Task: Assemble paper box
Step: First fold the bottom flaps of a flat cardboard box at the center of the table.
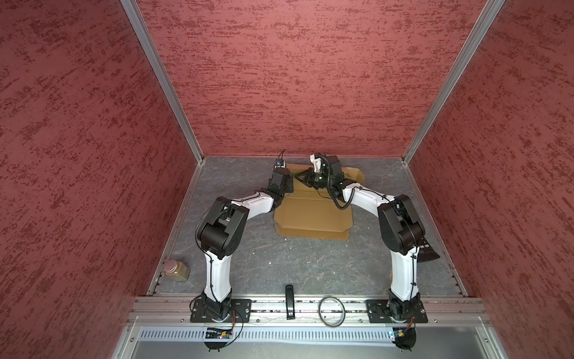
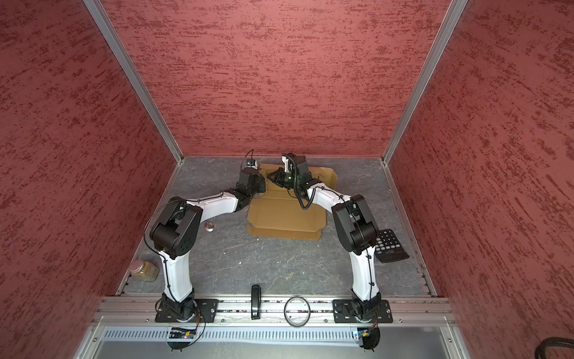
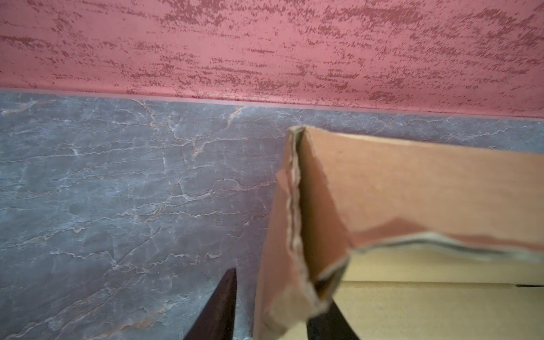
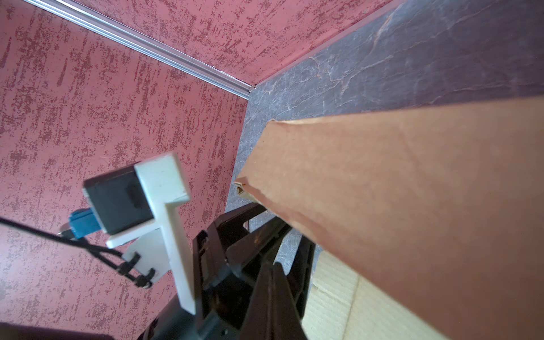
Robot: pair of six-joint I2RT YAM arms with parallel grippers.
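Observation:
The paper box [image 1: 313, 214] is a tan cardboard sheet lying mostly flat at the far middle of the table in both top views [image 2: 287, 217]. Its far flap [image 3: 412, 191] stands up, and so does a side flap [image 3: 282, 235] at the far left corner. My left gripper [image 3: 278, 279] straddles that corner with its jaws apart. One dark finger [image 3: 223, 306] is outside, clear of the cardboard, and the other [image 3: 326, 323] is inside. My right gripper [image 4: 272, 268] is shut on nothing. It points left over the sheet, just in front of the raised flap [image 4: 397, 191].
The red back wall [image 3: 265, 44] is close behind the box. A jar [image 1: 177, 270] stands at the near left, a calculator [image 2: 389, 245] at the right, and a small round metal piece [image 2: 209, 227] under the left arm. A black bar [image 1: 289, 300] and a ring [image 1: 331, 310] lie on the front rail.

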